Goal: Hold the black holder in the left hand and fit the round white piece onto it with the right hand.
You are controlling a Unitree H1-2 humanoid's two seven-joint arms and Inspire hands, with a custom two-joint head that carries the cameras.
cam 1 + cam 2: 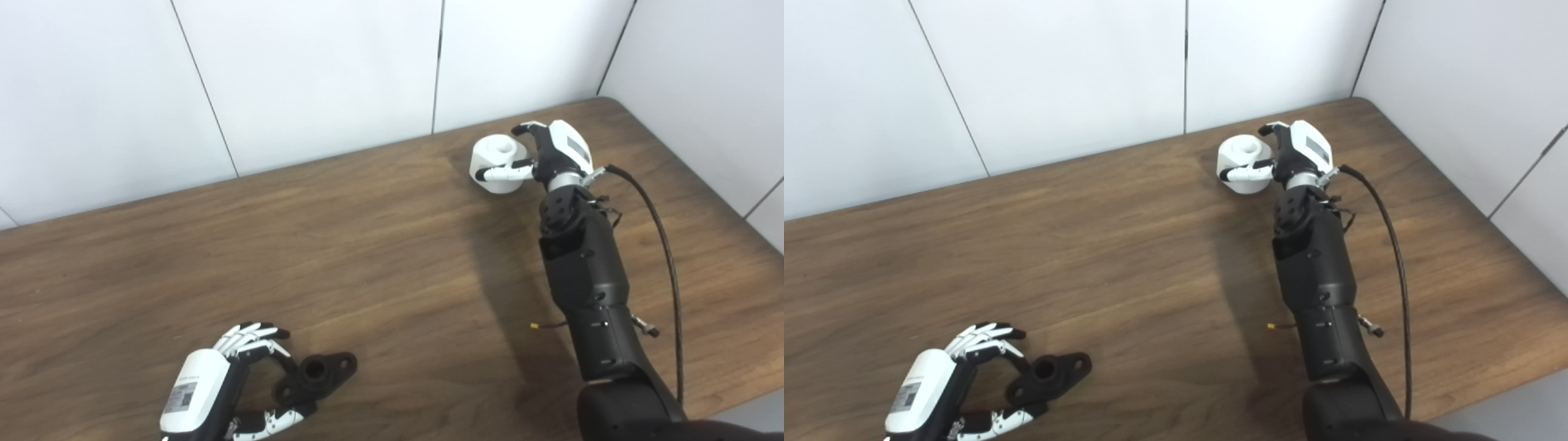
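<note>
Black holder (315, 373): lay flat at near left of table (367, 245), long axis slanting away rightward; left hand (229, 383) cupped its near end, fingers curled, grip unclear. Round white piece (497, 162): far right, well apart; right hand (548, 153) beside it, thumb at its side, fingers not wrapped round it.

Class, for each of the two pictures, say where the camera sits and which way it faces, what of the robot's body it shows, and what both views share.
Left eye view: on the head, looking down across the table toward the wall; shows both arms, the left hand at the holder, the right hand at the white piece.
Right eye view: beside it, facing the same way; same arms and hands, everything shifted left.
Shared: the whole scene; holder near, white piece far right.
</note>
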